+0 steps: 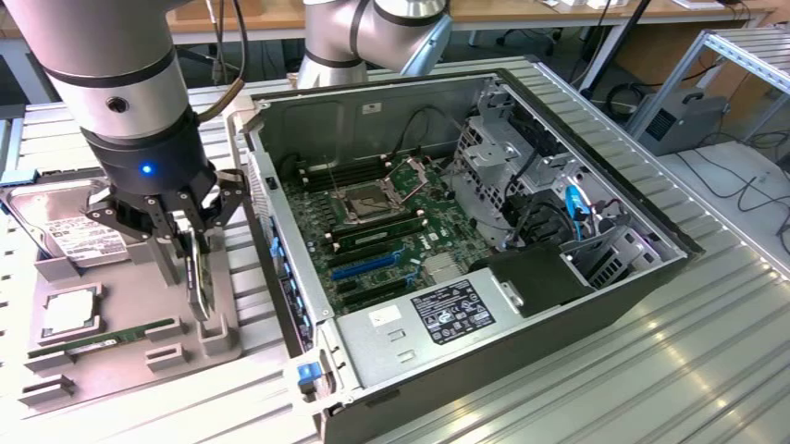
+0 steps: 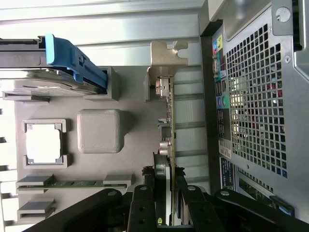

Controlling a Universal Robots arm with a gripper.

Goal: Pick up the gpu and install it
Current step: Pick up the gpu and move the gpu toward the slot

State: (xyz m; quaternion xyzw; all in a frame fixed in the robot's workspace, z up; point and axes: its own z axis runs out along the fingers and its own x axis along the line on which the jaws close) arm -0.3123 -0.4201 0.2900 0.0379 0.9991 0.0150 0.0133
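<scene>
The gripper (image 1: 189, 242) is clenched on the gpu (image 2: 167, 121), one finger on each face of the thin board. The gpu stands on edge in its slot on the grey tray (image 2: 137, 145), just beside the rear wall of the open computer case (image 2: 251, 96).

Caution:
- The grip sits away from the bracket end, so the card may pivot.
- The bracket may catch in the slot.
- A tilted card may strike the case wall.

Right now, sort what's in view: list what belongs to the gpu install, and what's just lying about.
Job: gpu, jaws closed on it; open computer case; motherboard.
Lying about: hard drive; RAM stick; processor chip; grey parts tray.
</scene>
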